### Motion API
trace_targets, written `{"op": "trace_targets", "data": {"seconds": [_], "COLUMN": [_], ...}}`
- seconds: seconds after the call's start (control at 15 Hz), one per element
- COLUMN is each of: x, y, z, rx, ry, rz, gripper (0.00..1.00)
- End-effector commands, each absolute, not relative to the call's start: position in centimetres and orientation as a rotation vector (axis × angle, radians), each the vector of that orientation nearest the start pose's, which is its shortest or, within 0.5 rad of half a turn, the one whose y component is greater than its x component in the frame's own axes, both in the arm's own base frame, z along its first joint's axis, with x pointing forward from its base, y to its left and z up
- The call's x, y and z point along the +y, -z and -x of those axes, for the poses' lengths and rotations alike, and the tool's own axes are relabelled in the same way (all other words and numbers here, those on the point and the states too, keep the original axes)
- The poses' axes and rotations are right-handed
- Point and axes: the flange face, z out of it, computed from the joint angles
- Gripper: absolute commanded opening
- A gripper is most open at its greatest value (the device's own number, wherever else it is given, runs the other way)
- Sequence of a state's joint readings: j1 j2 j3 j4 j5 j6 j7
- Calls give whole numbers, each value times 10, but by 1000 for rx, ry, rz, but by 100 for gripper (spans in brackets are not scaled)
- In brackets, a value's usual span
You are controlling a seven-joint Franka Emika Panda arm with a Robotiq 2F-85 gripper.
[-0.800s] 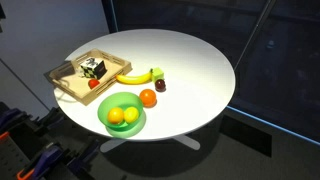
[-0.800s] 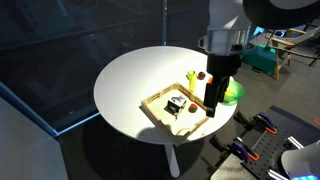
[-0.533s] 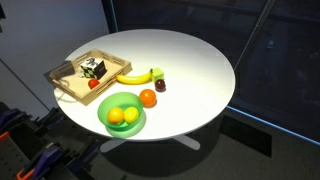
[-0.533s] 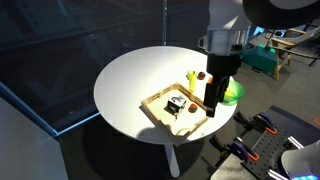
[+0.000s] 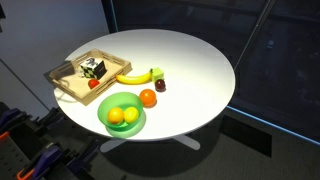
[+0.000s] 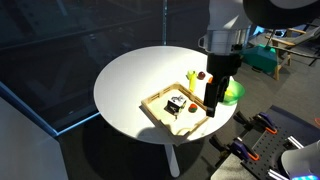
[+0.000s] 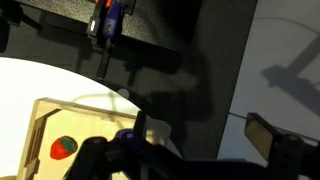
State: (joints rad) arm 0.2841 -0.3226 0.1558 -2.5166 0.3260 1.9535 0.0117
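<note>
The end effector (image 6: pixel 212 108) hangs with its fingers spread and empty high above the outer corner of the wooden tray (image 6: pixel 157 101), which lies near the rim of the round bench (image 6: pixel 130 75). In the wrist view a red fruit (image 7: pixel 63 148) sits inside the tray, apparently the nearest thing below, though dark fingers hide much of that view. A green bowl (image 5: pixel 101 118) and a banana (image 5: pixel 135 76) lie just beside the tray. Coming down from here, a spread finger could catch the tray's rim and tip or shove it toward the bench edge. The rounded fruit could also roll out of a pinch that lands off-centre.
</note>
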Motion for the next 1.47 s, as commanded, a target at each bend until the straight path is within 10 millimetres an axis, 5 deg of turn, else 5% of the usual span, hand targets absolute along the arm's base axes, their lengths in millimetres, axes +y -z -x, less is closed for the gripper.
{"op": "trace_targets", "data": {"seconds": [0.0, 0.93, 1.4], "x": [186, 143, 118], "y": [-380, -397, -385], "z": [-358, -411, -439], "rx": [-360, -286, -287], "ry": [-406, -12, 74], "rz": [2912, 3088, 3147], "gripper": [100, 100, 100]}}
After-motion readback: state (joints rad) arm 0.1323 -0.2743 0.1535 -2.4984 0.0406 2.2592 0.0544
